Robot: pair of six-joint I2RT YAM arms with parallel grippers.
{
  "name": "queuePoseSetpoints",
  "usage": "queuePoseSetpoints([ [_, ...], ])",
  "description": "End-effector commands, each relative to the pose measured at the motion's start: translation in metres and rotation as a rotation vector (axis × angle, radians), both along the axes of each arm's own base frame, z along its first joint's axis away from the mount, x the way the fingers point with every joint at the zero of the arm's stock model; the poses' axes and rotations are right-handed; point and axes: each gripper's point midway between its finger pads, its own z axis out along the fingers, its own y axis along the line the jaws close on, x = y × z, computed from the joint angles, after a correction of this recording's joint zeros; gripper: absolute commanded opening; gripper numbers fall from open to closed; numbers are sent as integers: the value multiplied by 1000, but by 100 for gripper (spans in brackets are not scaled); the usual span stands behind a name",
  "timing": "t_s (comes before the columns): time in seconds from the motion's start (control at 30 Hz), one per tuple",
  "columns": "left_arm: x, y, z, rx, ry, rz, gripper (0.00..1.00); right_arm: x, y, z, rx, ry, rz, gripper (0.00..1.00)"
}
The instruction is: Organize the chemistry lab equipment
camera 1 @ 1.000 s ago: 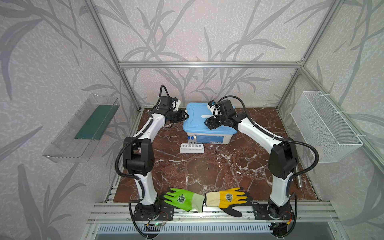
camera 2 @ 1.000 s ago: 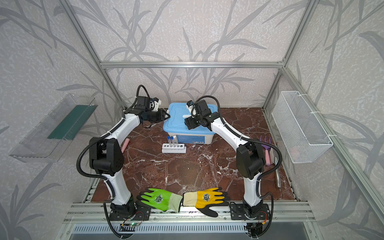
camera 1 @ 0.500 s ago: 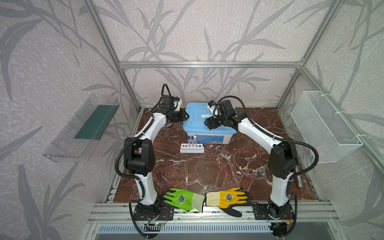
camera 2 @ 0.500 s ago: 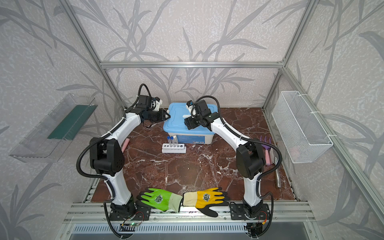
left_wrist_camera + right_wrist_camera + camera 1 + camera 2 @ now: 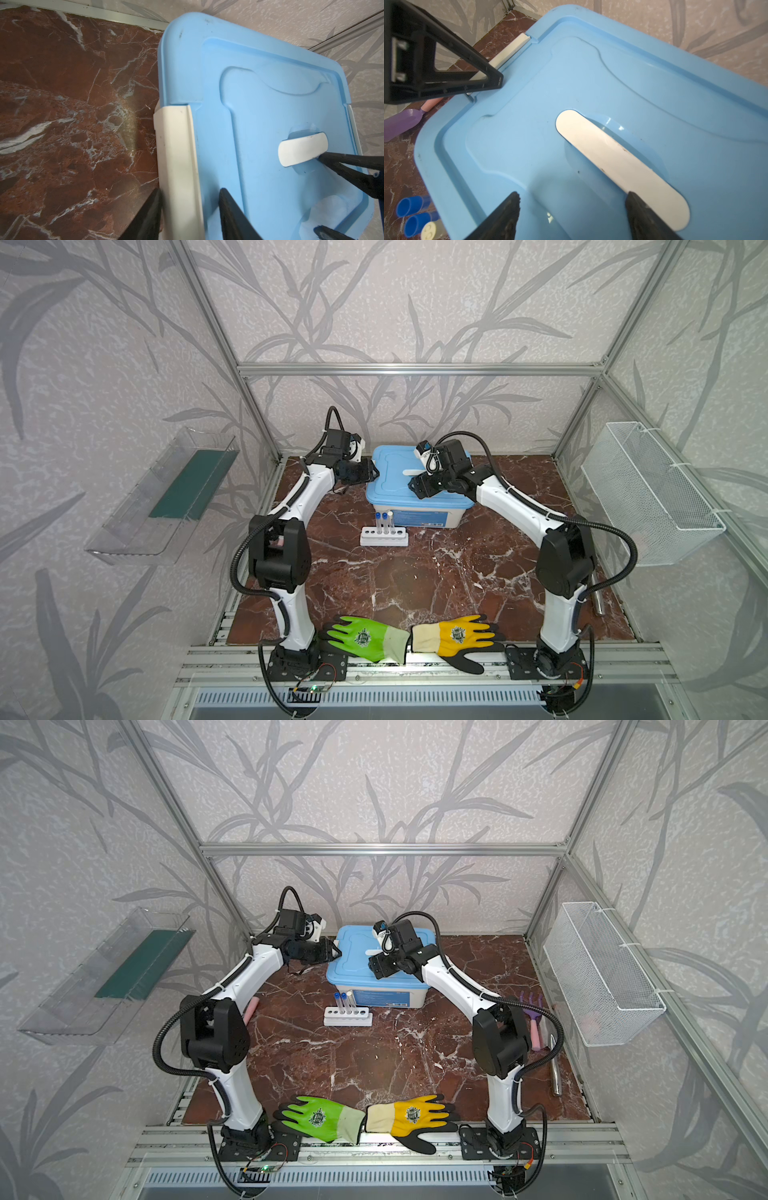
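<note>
Left end effector (image 5: pixel 190 192) advanced, spread astride latch (image 5: pixel 176 145) | right end effector (image 5: pixel 572 195) spread | rack (image 5: pixel 384 537) apart

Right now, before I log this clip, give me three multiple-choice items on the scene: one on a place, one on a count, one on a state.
1. Where does the white rack stand?
A. in the wire basket
B. on the table, in front of the blue-lidded box
C. on the clear wall shelf

2. How many capped tubes stand in the rack?
A. six
B. one
C. three

3. How is the right gripper?
A. open over the lid's white handle
B. shut on a tube
C. shut on a glove

Answers:
1 B: both top views show the rack on the marble just in front of the box.
2 C: two blue caps and one white cap show.
3 A: the right wrist view shows the fingers apart over the lid, holding nothing.
</note>
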Motion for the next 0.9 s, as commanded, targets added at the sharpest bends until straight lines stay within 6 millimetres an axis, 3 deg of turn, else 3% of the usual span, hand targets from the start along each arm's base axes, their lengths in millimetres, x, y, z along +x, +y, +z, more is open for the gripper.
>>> queuePoseSetpoints([
  [0.0, -5, -9, 41, -9, -112, -38, 49, -6, 0, -33, -10, 107, -5, 80],
  [0.17, -3, -1, 81, 8, -253, -1, 61, 2, -2, -12, -9, 52, -15, 81],
  [0.47, -20, 25, 148, 29, -525, 95, 69, 8, -15, 34, -3, -84, -50, 86],
  [0.6, -36, 45, 159, 24, -641, 161, 70, 9, -26, 51, -20, -168, -63, 90],
  [0.8, -61, 79, 151, 88, -742, 289, 71, 0, -50, 91, -32, -302, -120, 95],
  [0.87, -70, 94, 147, 114, -781, 358, 72, -8, -64, 113, -29, -378, -157, 96],
])
